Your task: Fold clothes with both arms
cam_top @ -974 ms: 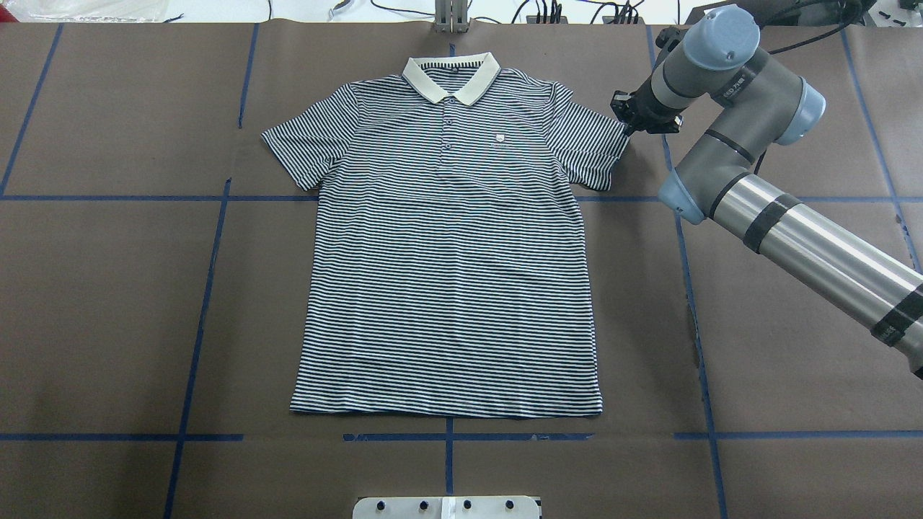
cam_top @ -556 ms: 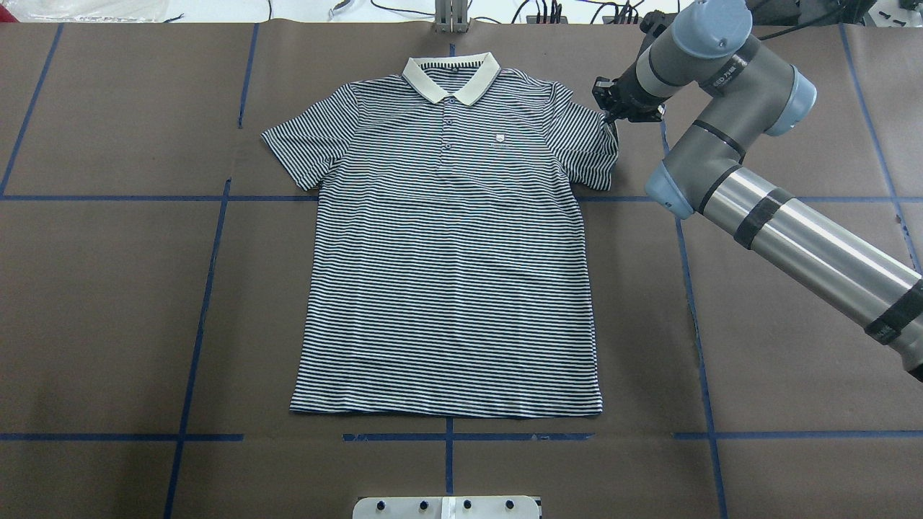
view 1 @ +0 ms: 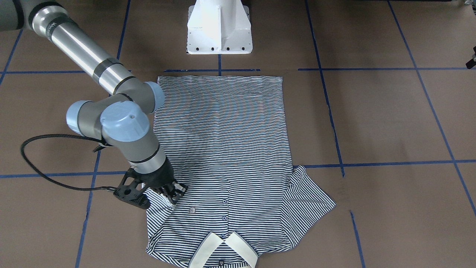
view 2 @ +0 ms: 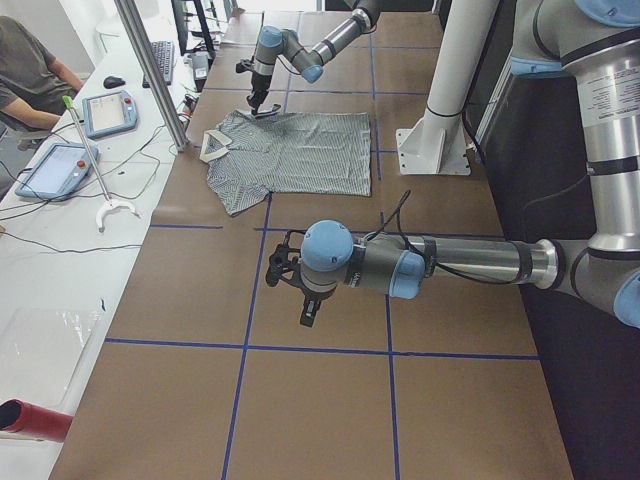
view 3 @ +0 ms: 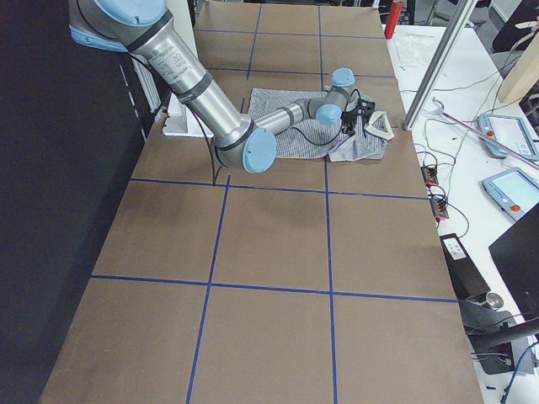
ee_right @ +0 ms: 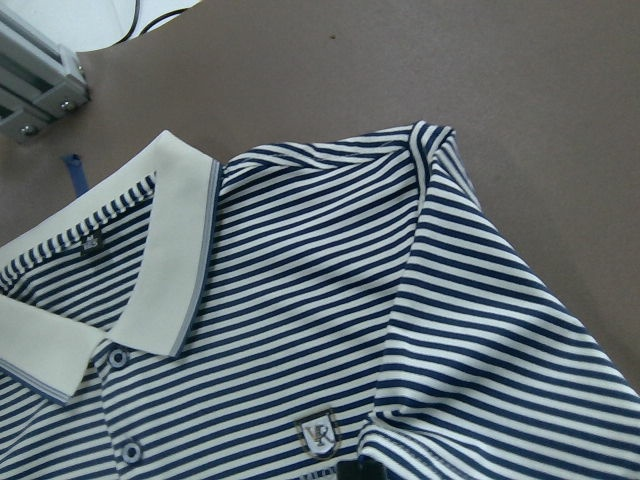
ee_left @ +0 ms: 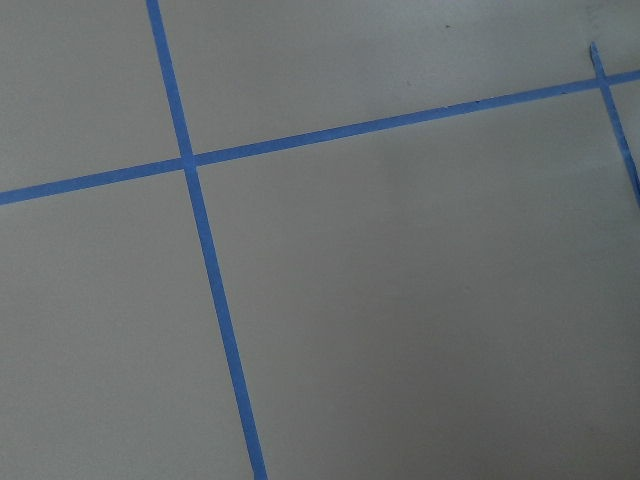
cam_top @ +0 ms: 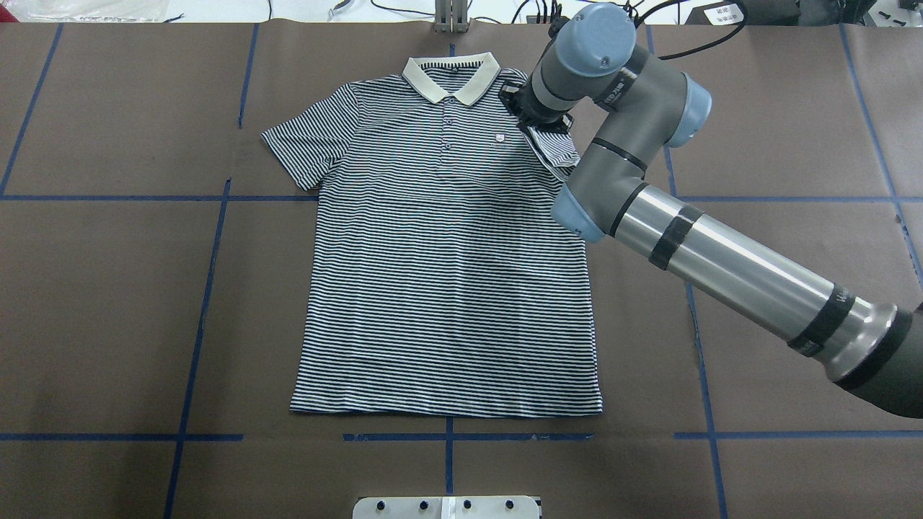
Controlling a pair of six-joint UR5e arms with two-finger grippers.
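Over the shirt's shoulder on the robot's right: black two-finger right gripper [view 1: 156, 192], pointed down, fingers pressed together on the edge of a short striped sleeve [cam_top: 557, 149]. Holds that sleeve doubled inward across the chest, near the small shield-shaped chest logo [ee_right: 320, 432]. Belongs to a short-sleeved polo shirt with thin navy-and-white stripes [cam_top: 447, 274], front side up, spread flat elsewhere. Plain cream collar [cam_top: 451, 76] at the far side from the robot, straight hem at the near side, just short of a tape line. Small dark buttons [cam_top: 447, 146] in a row below the collar. Opposite sleeve [cam_top: 303, 148] laid out flat to the robot's left. Underneath: brown paper table cover [cam_top: 108, 303], marked into squares by blue tape lines [cam_top: 204, 310]. Carried by the grey metal right arm [cam_top: 721, 252] with light-blue joint caps, reaching in across the shirt's right edge. Behind the hem, a white pedestal base [view 1: 219, 28]. Well apart from the garment, toward the table's left end: left gripper [view 2: 308, 312] on the grey left arm [view 2: 470, 262], held over bare cover; spread or pressed together, cannot tell. Beyond the table's far edge, a seated person [view 2: 30, 65] beside two grey handheld tablets [view 2: 112, 112].
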